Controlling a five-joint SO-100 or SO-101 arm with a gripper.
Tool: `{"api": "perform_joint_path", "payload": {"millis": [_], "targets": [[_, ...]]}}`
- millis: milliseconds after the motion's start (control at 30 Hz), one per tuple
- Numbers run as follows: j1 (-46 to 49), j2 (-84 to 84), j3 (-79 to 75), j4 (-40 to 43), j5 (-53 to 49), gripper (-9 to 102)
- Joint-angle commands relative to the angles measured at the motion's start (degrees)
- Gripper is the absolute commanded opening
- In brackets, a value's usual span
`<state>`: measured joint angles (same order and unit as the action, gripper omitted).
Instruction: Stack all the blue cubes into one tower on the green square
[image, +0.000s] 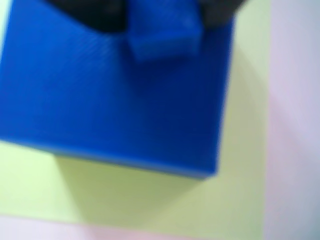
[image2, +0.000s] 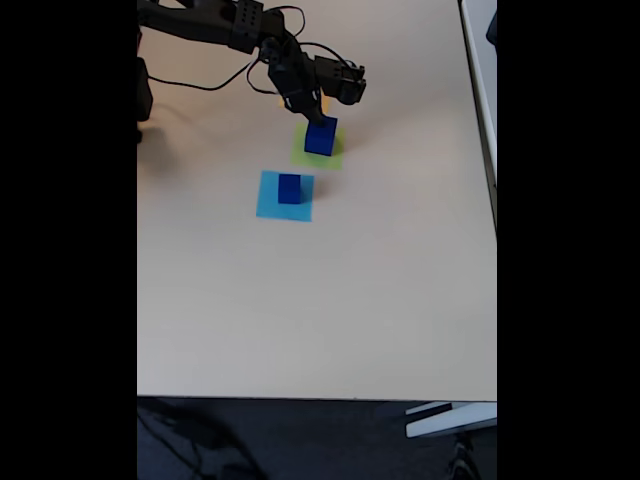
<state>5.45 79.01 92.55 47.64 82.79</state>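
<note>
On green square (image: 235, 150), large blue cube (image: 115, 100), small blue cube (image: 162, 37) atop

large cube (image: 115, 95): royal blue | green square (image: 150, 200): lime | paper under second cube (image2: 270, 205): light blue

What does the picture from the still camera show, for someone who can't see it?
A black robot arm reaches down over a blue cube that sits on a green paper square on a pale table. Nearby, another blue cube sits on a light-blue paper square.
</note>
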Motion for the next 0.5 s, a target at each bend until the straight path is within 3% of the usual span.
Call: {"api": "perform_joint_path", "payload": {"millis": [0,167,467], "targets": [[-0.7,2.5,-3.0,0.6,0.4,4],[-1.6,5.9,-2.6,2.2,1.3,4],[-5.4,3.5,-16.8,16.6,9.2,4]]}}
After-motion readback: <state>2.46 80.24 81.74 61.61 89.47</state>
